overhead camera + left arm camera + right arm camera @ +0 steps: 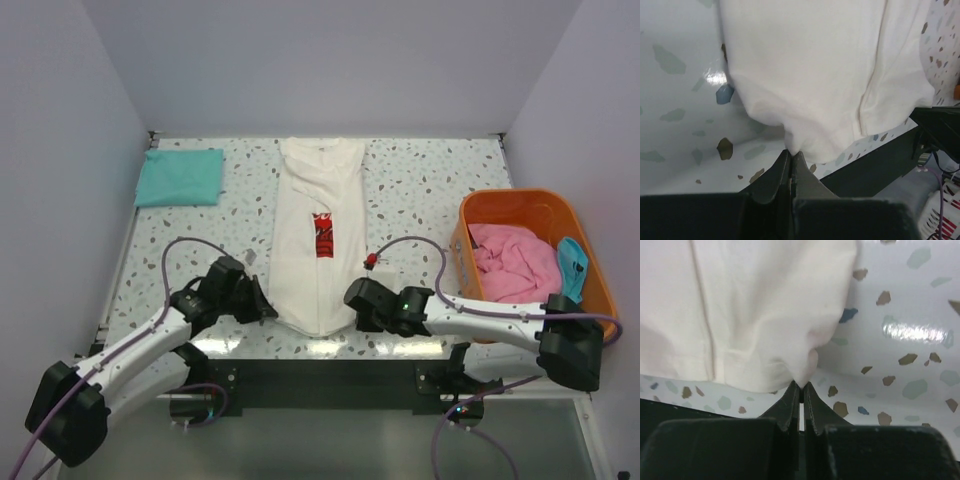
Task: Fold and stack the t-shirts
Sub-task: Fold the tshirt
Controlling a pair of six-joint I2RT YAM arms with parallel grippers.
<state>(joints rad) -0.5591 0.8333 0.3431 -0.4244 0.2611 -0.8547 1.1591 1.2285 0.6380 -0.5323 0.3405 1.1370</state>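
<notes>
left gripper (791, 154) clamped on cream shirt (300, 250) near hem | right gripper (801, 386) pinching its other near corner | shirt flat on table (420, 180)

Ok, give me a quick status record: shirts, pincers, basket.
cream t-shirt: sides folded in, lying lengthwise mid-table, collar at far end
left pincer: shut on its near-left hem corner
right pincer: shut on its near-right hem corner
teal t-shirt: folded, far left of table
orange basket: right side, holds crumpled pink t-shirt; blue cloth also inside
</notes>
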